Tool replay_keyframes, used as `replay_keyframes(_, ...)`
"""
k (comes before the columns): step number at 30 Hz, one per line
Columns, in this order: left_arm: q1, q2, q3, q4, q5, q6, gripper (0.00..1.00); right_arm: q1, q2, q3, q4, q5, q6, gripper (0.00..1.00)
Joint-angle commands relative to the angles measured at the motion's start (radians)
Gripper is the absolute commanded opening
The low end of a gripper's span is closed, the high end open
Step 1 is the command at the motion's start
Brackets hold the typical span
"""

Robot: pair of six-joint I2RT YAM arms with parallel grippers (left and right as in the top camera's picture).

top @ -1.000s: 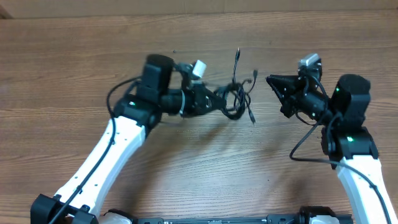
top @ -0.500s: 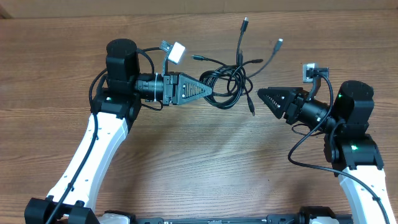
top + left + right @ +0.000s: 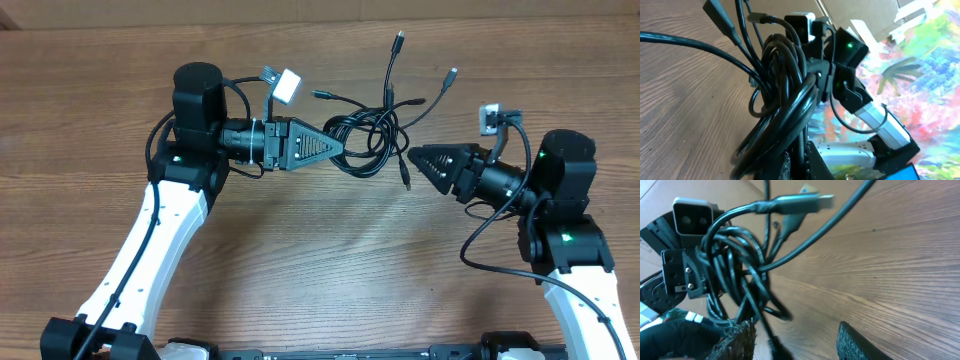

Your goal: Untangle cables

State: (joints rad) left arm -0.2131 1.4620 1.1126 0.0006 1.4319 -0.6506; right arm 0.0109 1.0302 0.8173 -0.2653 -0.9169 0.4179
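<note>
- I see the cables (image 3: 375,140) as one knotted black bundle over the middle of the tabletop (image 3: 300,270), nearer its far edge than its near one.
- My left gripper (image 3: 338,150) points toward the right edge and is clamped tight on the left side of the bundle. In the left wrist view the looped cables (image 3: 785,100) run straight down into its closed jaws.
- My right gripper (image 3: 412,160) points toward the left edge, with its tip just beside the right side of the bundle.
- In the right wrist view the right gripper (image 3: 795,332) has its jaws apart at a middling width, with nothing pinched. One thin strand hangs down between them, close to the left jaw, and I cannot tell whether it touches.
- Loose ends fan out from the knot. Two plugs (image 3: 399,38) reach toward the far edge, one lies toward the left gripper's wrist, and one short end drops toward the near edge beside the right gripper's tip.
- A silvery plug (image 3: 820,201) shows near the top of the right wrist view, above the tangle (image 3: 735,265).
- The bundle hangs well above the wood, held up by my left gripper.
</note>
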Motion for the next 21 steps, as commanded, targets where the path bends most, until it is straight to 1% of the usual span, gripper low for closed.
replay_keyframes(1,-0.016,-0.027,0.016,0.008,-0.029,0.014,0.04,0.009,-0.010,0.013,0.000,0.023,-0.006,0.50)
replay_keyframes(3,-0.024,-0.027,0.016,0.008,-0.029,-0.003,0.04,0.009,-0.006,0.013,-0.003,0.038,-0.007,0.50)
replay_keyframes(14,-0.089,-0.027,0.016,0.008,-0.029,-0.008,0.04,0.009,0.047,0.013,-0.003,0.082,-0.033,0.50)
replay_keyframes(21,-0.095,-0.027,0.016,0.008,-0.028,-0.008,0.04,0.009,0.095,0.013,-0.007,0.116,-0.033,0.50)
